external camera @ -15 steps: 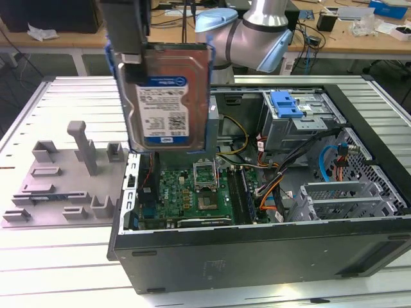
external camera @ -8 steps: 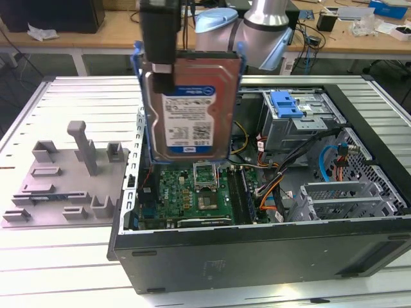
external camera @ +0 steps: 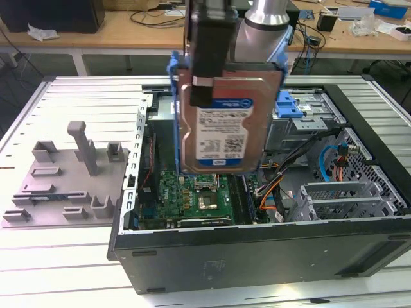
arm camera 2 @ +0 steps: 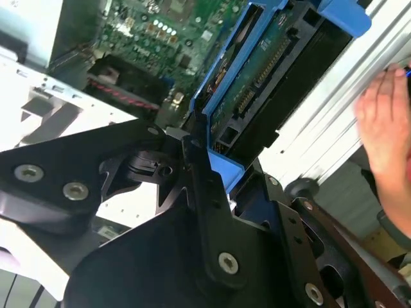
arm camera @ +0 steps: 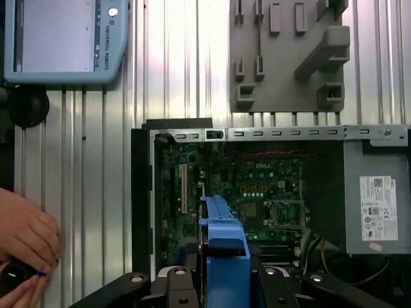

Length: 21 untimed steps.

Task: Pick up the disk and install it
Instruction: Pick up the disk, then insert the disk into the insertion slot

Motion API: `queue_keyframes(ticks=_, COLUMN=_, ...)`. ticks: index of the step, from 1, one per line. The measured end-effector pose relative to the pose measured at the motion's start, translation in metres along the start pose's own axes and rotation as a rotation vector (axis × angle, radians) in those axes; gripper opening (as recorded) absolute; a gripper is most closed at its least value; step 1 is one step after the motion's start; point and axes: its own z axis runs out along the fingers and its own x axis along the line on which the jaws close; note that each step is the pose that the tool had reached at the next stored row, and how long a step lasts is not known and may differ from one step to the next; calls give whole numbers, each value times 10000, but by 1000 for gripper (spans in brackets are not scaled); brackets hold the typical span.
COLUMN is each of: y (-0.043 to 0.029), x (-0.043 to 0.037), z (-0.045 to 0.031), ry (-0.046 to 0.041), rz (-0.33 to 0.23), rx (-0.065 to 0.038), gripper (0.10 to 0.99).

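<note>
Silver metal and blue plastic up in the air: the disk (external camera: 221,122) hangs upright over the open computer case (external camera: 257,256). Our hand (external camera: 202,90) is clamped on its upper end, one black finger down across the label face. We judge it dense and rigid, smooth on the metal faces. The grip belongs on those flat faces or the blue side rails (external camera: 173,109), never on its bare circuit board (arm camera 2: 270,64). No knocks wanted; we reckon it shock-sensitive. Below us sits the motherboard (external camera: 205,192), with loose cables (external camera: 276,186) and the metal drive cage (external camera: 308,109) toward the exterior view's right. Tight walls all round in there. The grey holder (external camera: 70,173) stands well apart on the counter (external camera: 77,256), toward its edge at the exterior view's left.
</note>
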Motion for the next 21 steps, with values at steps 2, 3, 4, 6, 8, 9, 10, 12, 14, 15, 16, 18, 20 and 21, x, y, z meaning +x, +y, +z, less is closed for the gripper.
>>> queue_keyframes(ticks=2, y=-116, x=54, z=-4, ry=0, rz=0, rx=-9, gripper=369)
queue_keyframes(ticks=3, y=-155, x=70, z=-5, ry=1, rz=-2, rx=-11, gripper=369)
queue_keyframes(ticks=4, y=-220, x=98, z=-7, ry=0, rz=-1, rx=-15, gripper=369)
queue_keyframes(ticks=6, y=-286, x=124, z=-9, ry=0, rz=-2, rx=-23, gripper=369)
queue_keyframes(ticks=8, y=-300, x=124, z=-10, ry=0, rz=-3, rx=-26, gripper=369)
queue_keyframes(ticks=9, y=-300, x=124, z=-10, ry=0, rz=-1, rx=-26, gripper=369)
queue_keyframes(ticks=10, y=-300, x=124, z=-11, ry=0, rz=-1, rx=-26, gripper=369)
queue_keyframes(ticks=12, y=-301, x=124, z=-11, ry=1, rz=-2, rx=-26, gripper=369)
queue_keyframes(ticks=14, y=-302, x=125, z=-11, ry=1, rz=-2, rx=-26, gripper=369)
queue_keyframes(ticks=15, y=-303, x=125, z=-11, ry=1, rz=-2, rx=-26, gripper=369)
queue_keyframes(ticks=16, y=-305, x=124, z=-11, ry=1, rz=-2, rx=-26, gripper=369)
queue_keyframes(ticks=18, y=-309, x=124, z=-11, ry=1, rz=-2, rx=-26, gripper=369)
queue_keyframes(ticks=20, y=-309, x=124, z=-11, ry=1, rz=-2, rx=-26, gripper=369)
queue_keyframes(ticks=21, y=-310, x=124, z=-11, ry=0, rz=-2, rx=-26, gripper=369)
